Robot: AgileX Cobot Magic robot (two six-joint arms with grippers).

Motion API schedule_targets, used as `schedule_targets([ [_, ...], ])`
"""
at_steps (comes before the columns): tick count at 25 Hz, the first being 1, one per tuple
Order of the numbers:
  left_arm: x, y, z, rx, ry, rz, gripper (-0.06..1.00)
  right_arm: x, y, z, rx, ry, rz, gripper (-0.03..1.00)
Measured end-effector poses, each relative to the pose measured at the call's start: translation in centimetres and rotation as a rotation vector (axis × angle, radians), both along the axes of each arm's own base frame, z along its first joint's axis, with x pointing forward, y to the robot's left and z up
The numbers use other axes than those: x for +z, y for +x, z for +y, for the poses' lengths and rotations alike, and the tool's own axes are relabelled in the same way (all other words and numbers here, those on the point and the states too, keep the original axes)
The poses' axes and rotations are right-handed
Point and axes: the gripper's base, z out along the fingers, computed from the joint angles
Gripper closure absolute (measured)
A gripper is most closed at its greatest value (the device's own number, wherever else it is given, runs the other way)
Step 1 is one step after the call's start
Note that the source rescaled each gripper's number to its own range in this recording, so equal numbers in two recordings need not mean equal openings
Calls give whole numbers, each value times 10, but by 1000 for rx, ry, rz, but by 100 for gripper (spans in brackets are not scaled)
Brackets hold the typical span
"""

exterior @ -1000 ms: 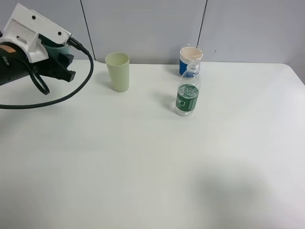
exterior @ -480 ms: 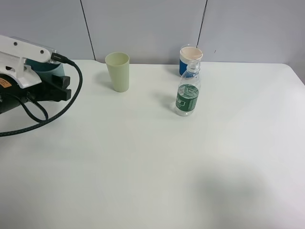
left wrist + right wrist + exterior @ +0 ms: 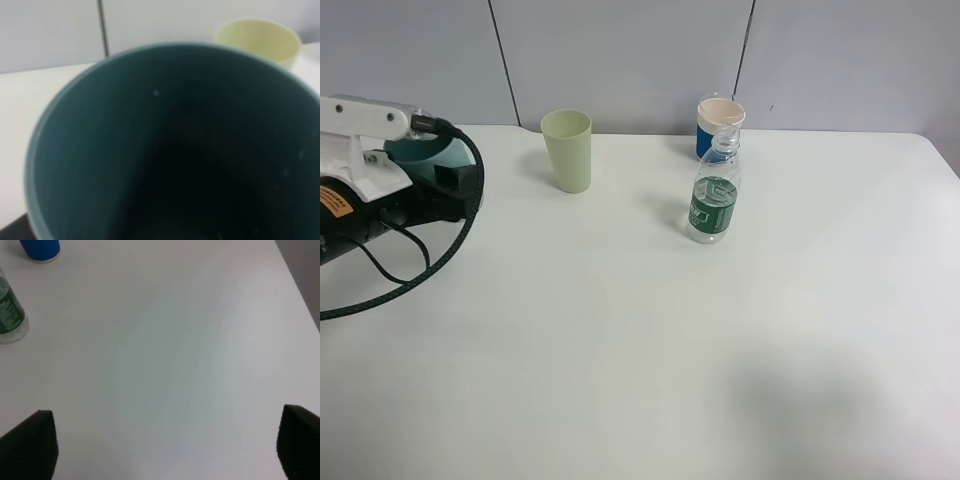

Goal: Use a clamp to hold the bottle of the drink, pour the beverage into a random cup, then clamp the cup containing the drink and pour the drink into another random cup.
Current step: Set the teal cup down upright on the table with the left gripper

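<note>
White table (image 3: 650, 340), teal cup (image 3: 150, 165) in left end effector (image 3: 445, 190)

Left arm housing: a white angular bracket (image 3: 360, 115) tops a black body.
Marking: a small orange label (image 3: 334, 199) sits on the black casing.
Cable: a dark braided cable (image 3: 430, 255) loops out from the white bracket.
Right tool (image 3: 165, 442): two black, matte finger ends (image 3: 30, 445), blunt and blocky.
</note>
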Motion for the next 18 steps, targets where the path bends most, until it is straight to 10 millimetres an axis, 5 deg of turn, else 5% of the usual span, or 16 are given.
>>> schedule_targets([
  [18,-58,10,-14,-131,60,64,93,0,0,0,0,0,0,27],
])
